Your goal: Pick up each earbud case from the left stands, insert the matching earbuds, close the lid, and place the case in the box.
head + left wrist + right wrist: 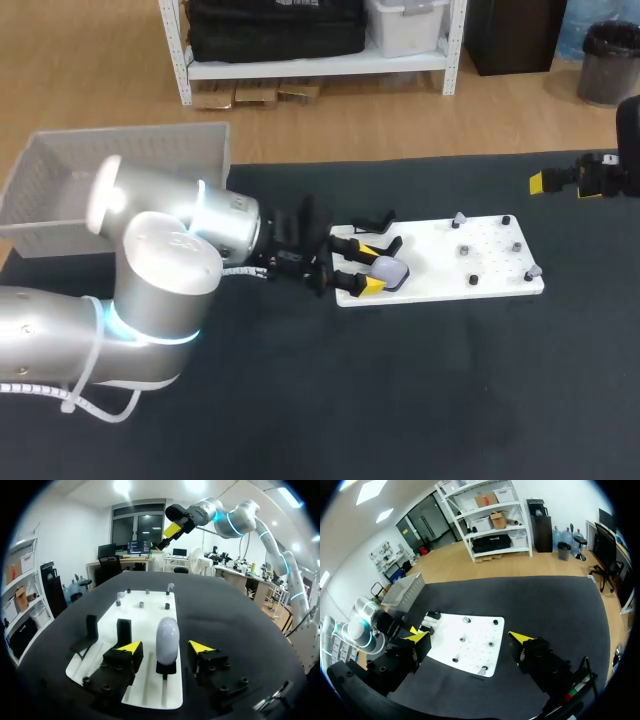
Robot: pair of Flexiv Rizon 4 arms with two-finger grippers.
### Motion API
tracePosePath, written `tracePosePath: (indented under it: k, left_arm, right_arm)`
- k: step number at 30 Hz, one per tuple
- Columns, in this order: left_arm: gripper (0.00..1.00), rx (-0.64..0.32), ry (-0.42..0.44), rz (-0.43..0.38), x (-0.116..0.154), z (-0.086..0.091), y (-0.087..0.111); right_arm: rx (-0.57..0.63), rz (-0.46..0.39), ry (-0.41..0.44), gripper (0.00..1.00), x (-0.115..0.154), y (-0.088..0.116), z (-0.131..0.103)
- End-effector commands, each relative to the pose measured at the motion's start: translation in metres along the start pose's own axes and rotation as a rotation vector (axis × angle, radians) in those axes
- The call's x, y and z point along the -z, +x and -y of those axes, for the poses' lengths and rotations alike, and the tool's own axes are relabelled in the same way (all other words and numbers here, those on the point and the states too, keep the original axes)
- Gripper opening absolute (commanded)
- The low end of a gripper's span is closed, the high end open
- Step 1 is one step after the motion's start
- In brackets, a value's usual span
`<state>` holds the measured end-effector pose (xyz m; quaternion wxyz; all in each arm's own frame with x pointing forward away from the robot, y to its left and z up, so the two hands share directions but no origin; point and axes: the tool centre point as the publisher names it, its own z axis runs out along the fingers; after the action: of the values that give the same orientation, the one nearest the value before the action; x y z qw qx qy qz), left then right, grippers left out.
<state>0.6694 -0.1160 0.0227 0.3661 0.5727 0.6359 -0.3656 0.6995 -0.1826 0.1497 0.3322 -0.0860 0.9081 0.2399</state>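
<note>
The left gripper (165, 647) has its two yellow-tipped fingers spread apart. The earbud case (167, 639) sits between them. In the left wrist view a narrow gap shows on each side of the case, so neither finger touches it. The case is pale, rounded and egg-shaped. It stands upright on a small black stand (166, 668), directly under the gap between the fingers.

That stand sits at the near edge of a white board (147, 617). Two more black stands (123, 630) are on the same end of the board, beside the left finger. Small grey pegs (141, 604) dot the board's far end, ahead of the gripper. A couple of them carry pale pieces too small to identify.

The board lies flat on the black table (450, 390). A white slatted box (120, 160) sits at the table's far left corner, behind the left arm (160, 270) and well apart from the board.

The right gripper (469, 637) hangs high above the table with its fingers wide apart and nothing between them. The white board lies far below it. In the head view it is at the far right edge of the table, well clear of the case.
</note>
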Motion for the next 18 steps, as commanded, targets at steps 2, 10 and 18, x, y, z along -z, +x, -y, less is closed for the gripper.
tracePosePath:
  k: [2, 10, 18]
  left_arm:
    - [0.57, -0.003, 0.004, -0.001, -0.0095, -0.0027, 0.0009]
    - [0.57, -0.001, 0.009, -0.015, -0.0157, -0.0027, 0.0030]
    - [0.47, 0.005, 0.007, -0.024, -0.0154, -0.0034, 0.0052]
  right_arm:
    - [0.001, -0.001, -0.003, 1.00, -0.0001, -0.0001, 0.0009]
    - [0.001, -0.001, -0.003, 1.00, -0.0001, -0.0001, 0.0009]
    - [0.001, -0.001, -0.003, 1.00, -0.0001, -0.0001, 0.0009]
